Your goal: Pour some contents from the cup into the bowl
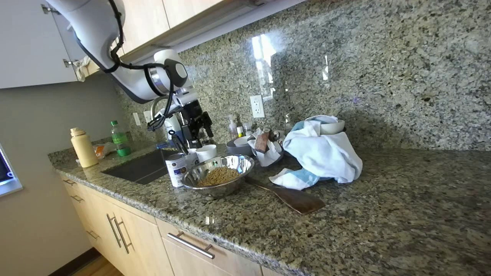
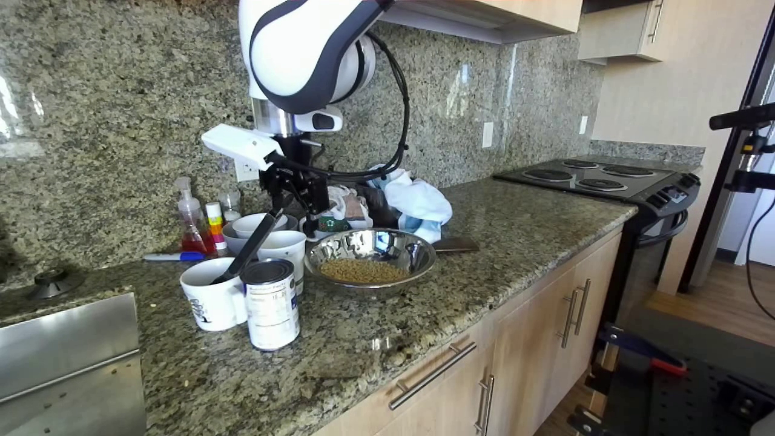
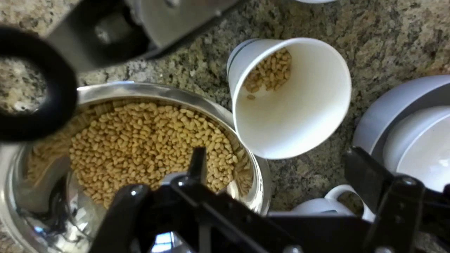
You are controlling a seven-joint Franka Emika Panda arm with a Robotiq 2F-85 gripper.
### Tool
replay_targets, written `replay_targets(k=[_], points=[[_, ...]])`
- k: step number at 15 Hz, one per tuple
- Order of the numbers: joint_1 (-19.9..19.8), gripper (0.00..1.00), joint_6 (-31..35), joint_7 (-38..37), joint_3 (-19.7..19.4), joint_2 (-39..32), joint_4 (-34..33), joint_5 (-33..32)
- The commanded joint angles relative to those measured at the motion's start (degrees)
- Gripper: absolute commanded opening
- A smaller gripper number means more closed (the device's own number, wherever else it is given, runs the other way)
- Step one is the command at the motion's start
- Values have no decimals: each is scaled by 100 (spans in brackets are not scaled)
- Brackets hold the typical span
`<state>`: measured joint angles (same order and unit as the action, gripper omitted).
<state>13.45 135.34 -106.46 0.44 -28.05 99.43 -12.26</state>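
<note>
— Where was the cup (image 3: 291,102)?
— Upright on the counter (image 3: 379,45), just beside the bowl (image 3: 158,92). In the wrist view it stood in line with the gap between the fingers (image 3: 367,175) of the gripper (image 3: 276,154).
— And how were those fingers?
— Spread wide, each tip showing apart from the cup's rim. In both exterior views the gripper was low, near the cup.

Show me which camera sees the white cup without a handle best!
The wrist view: it looks right into the white cup, down to the grains inside. Both exterior views show it smaller, partly hidden, with no grains visible in it.
</note>
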Motion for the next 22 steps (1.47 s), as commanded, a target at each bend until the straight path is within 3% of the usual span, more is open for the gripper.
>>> replay_targets(k=[1, 7, 10, 13, 19, 22], points=[[-63, 100, -327, 350, -19, 456, 178, 208], [-213, 100, -1277, 1028, -43, 1206, 596, 55], [-405, 100, -1408, 1546, -44, 1669, 1031, 18], [-684, 100, -1044, 2434, -11, 2109, 1624, 214], [-1136, 100, 336, 5078, -23, 2950, 3011, 1164], [-1229, 100, 432, 6174, -51, 3279, 3488, 1686]])
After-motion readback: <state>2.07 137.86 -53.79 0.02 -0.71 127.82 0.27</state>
